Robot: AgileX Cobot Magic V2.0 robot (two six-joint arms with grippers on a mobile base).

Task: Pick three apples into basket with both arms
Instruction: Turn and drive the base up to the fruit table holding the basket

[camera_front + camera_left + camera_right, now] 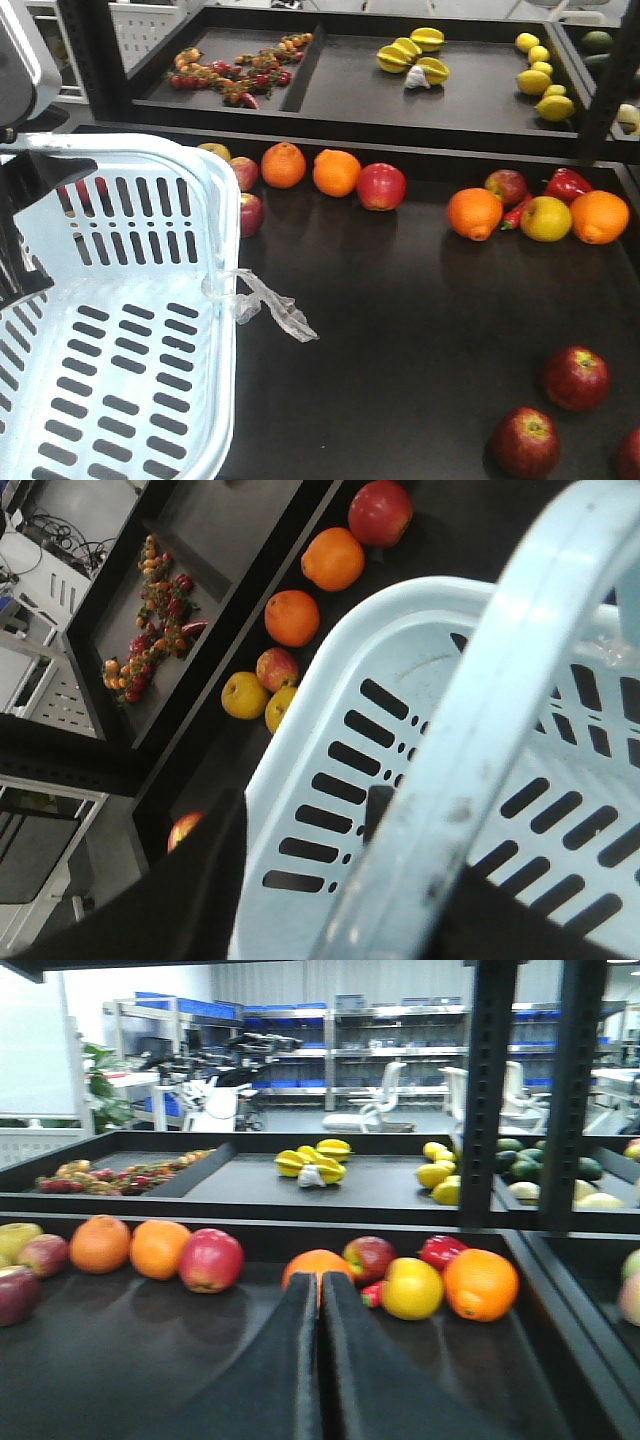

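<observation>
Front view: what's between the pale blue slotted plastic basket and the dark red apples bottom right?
Front view shows bare black tabletop between basket and apples; only the basket's clear plastic strip trails out by its rim.

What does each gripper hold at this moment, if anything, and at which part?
The left gripper grips the basket by the pale bar at its top edge, rim or handle. The right gripper is shut and holds nothing.
</observation>
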